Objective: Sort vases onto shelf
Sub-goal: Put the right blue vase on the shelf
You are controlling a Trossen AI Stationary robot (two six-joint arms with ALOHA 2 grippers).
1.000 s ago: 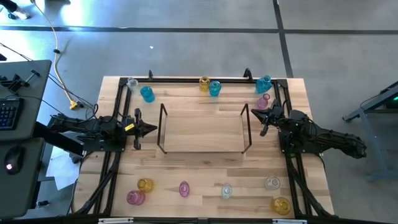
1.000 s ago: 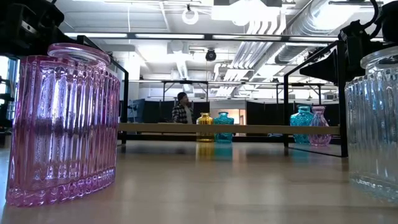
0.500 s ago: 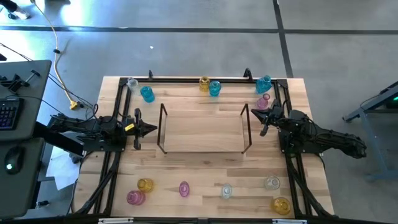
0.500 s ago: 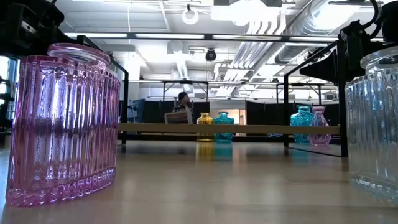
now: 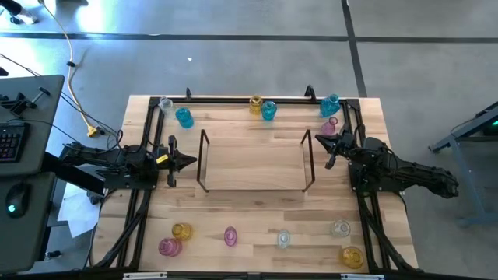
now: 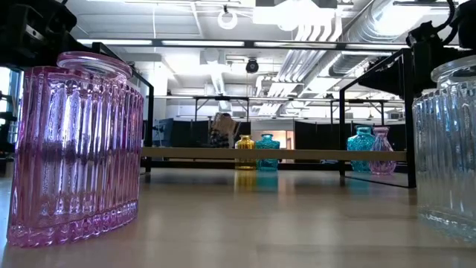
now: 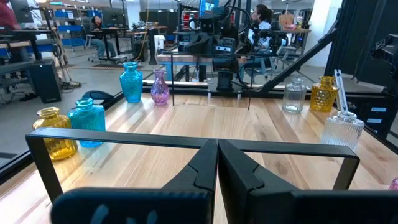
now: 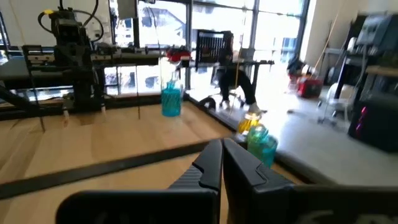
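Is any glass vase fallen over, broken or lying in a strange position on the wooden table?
Nothing stands out. The small glass vases stand upright in two rows, near the far edge, such as the cyan one, and near the near edge, such as the pink one. The light-wood shelf board lies bare between the left pincer and right pincer, both shut.

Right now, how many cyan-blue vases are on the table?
3, all along the far edge in the high view: one near the left corner, one at the middle beside an amber vase, one near the right corner. None looks hidden.
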